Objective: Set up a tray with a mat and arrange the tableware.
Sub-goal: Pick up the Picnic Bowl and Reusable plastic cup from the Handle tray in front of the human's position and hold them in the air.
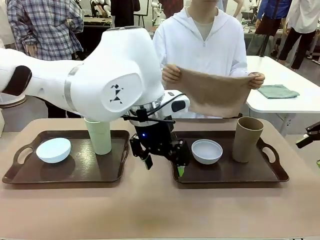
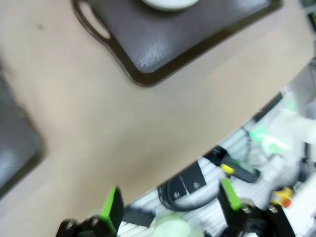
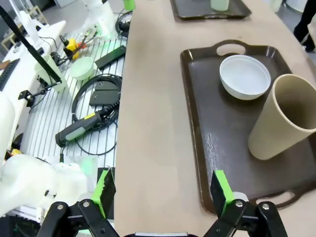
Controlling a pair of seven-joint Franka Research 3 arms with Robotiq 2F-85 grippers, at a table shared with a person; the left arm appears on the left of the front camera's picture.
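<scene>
Mat first, since everything turns on it: a limp brown fabric mat (image 1: pixel 215 92) hangs stretched by its top corners, pinched by the person (image 1: pixel 202 45) across the table. Its long side runs crosswise, along the table's far edge, in the air above the back of the right-hand dark brown tray (image 1: pixel 226 174). From the left gripper (image 1: pixel 164 165) it lies up, farther away and a little to the robot's right. That gripper hangs well above the bare beige tabletop (image 1: pixel 150 210) in the gap between the two trays, just beside the right-hand tray's near left corner, black fingers spread wide with nothing between the green pads. The right gripper (image 3: pixel 163 192) is likewise wide open and empty, looking along the table from out by that tray's right handle, so I would judge the left arm the nearer one to the mat. Both trays look rigid and slightly shiny, faintly grained, with raised rims and cut-out handles. On the right-hand one sit a bluish white round bowl (image 1: pixel 207 151), smooth and glossy, and near it a tall tan brown tumbler (image 1: pixel 247 139), upright, handleless, dull-surfaced, flaring slightly to the mouth. The left-hand tray (image 1: pixel 75 171) carries a pale blue round bowl (image 1: pixel 53 150) and a light green tumbler (image 1: pixel 100 137), upright near its back right corner. With dishes on both trays, the mat has no bare floor to lie on yet, I'd guess.
</scene>
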